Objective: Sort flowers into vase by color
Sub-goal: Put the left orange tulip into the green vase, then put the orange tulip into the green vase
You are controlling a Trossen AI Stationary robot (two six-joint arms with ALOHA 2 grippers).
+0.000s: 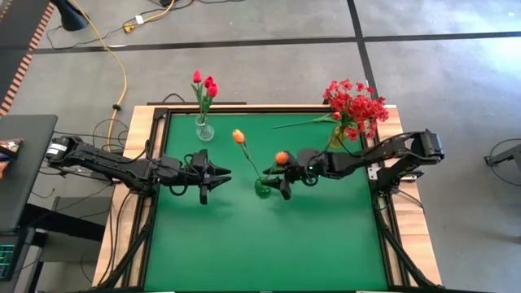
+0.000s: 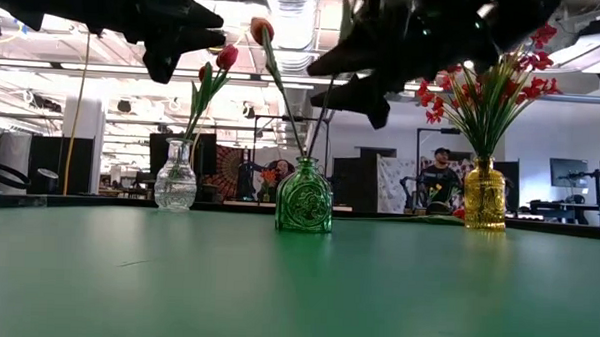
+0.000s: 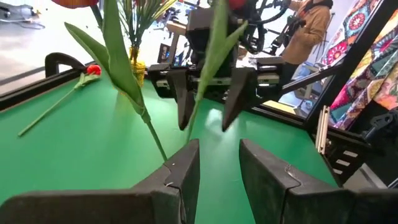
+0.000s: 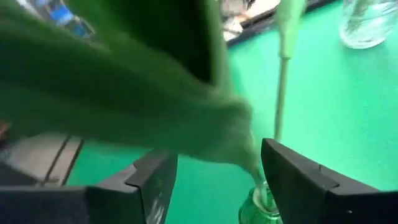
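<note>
A green glass vase (image 1: 262,189) stands mid-table and holds two orange tulips (image 1: 238,136) (image 1: 281,157) by their stems. My right gripper (image 1: 280,181) is open just above the vase's mouth (image 4: 261,205). Its fingers stand on either side of the nearer tulip's stem and leaf (image 4: 205,124) without touching. My left gripper (image 1: 220,174) is open and empty, just left of the vase. A clear vase (image 1: 203,129) at the far left holds red-pink tulips (image 1: 207,85). A yellow vase (image 2: 484,195) at the far right holds red sprays (image 1: 356,104).
One loose red-blossomed flower (image 1: 305,122) lies flat on the green mat near the far edge, beside the yellow vase; it also shows in the left wrist view (image 3: 56,102). The near half of the mat (image 1: 269,244) is bare. People stand in the room beyond (image 2: 440,178).
</note>
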